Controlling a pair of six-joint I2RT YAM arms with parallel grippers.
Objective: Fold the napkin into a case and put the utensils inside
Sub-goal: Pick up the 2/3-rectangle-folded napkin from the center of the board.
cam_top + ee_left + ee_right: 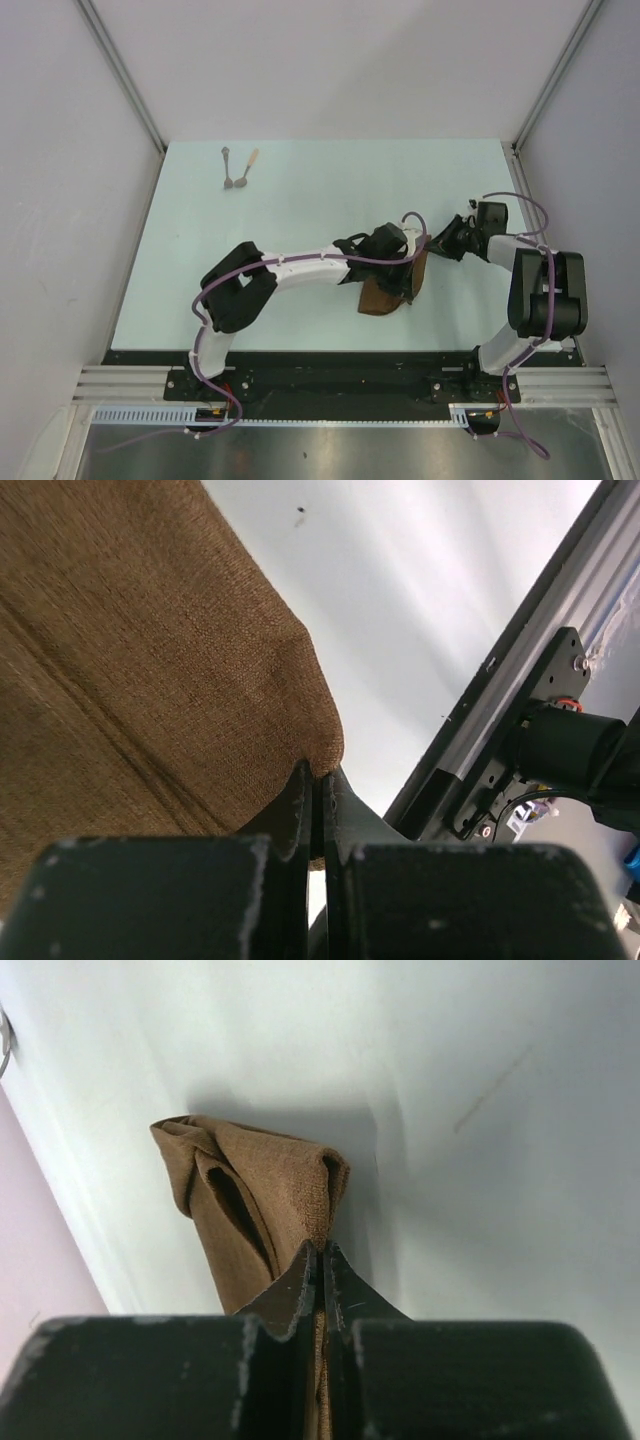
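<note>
The brown napkin point(379, 298) lies bunched and partly lifted near the middle of the table, mostly hidden under my left arm in the top view. My left gripper point(402, 287) is shut on one corner of it; in the left wrist view the cloth point(150, 650) fills the left side and its corner sits between my shut left gripper point(321, 772). My right gripper point(434, 247) is shut on another edge of the napkin point(262, 1195), which hangs in folds ahead of the closed right gripper point(322, 1250). The two utensils point(238, 170) lie side by side at the far left of the table, away from both grippers.
The pale table point(320, 190) is walled by grey panels at the back and sides. A black and metal rail point(340, 365) with the arm bases runs along the near edge; the same rail point(520, 670) shows to the right in the left wrist view.
</note>
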